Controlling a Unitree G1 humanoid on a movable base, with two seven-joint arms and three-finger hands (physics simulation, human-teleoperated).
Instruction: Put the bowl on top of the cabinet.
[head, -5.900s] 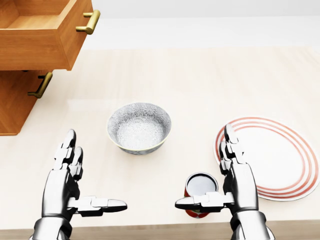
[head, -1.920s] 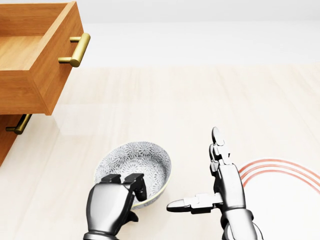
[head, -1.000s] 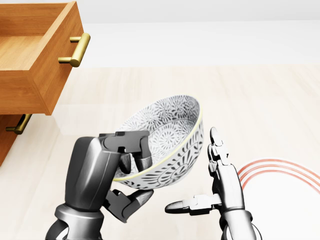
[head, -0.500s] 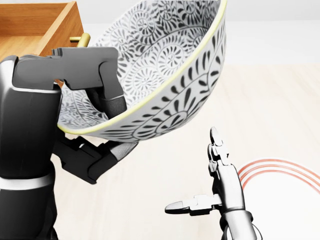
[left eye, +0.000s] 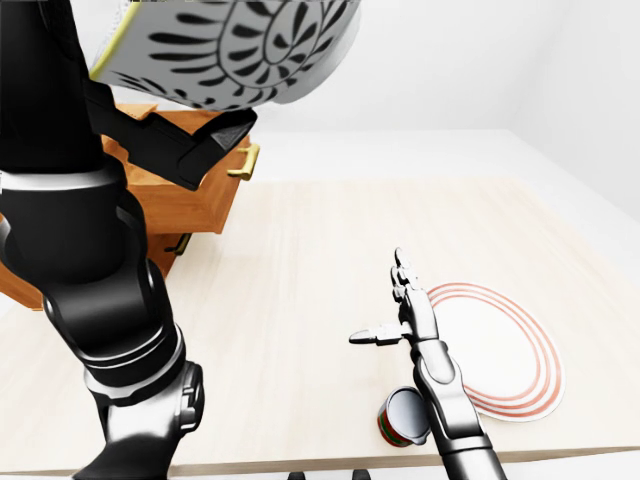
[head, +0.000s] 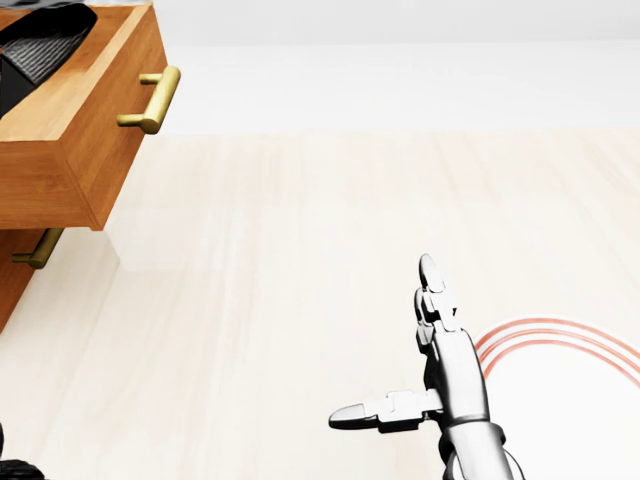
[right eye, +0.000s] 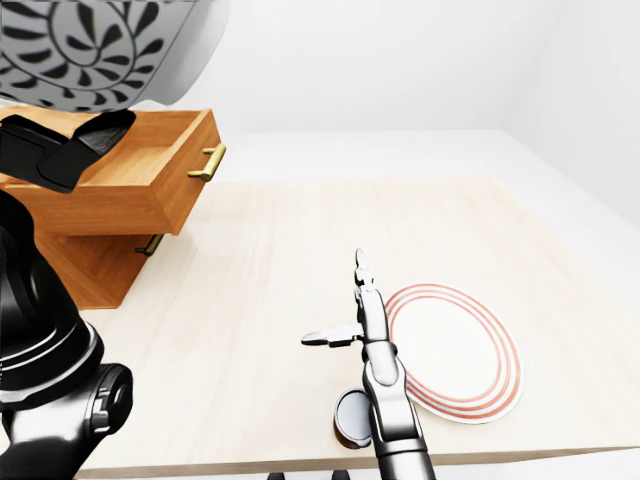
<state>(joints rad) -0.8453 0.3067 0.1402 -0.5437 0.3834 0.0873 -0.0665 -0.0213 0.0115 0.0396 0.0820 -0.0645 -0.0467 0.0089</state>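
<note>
One bowl (left eye: 230, 50) gripped aloft by left hand (left eye: 178, 150); right hand (left eye: 405, 312) splayed.

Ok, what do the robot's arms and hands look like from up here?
The left arm is bulky glossy black shells with grey bands at the joints, the left hand black and blocky. The right hand is polished silver, three slim segmented fingers with dark joints. No cables or markings show.
</note>
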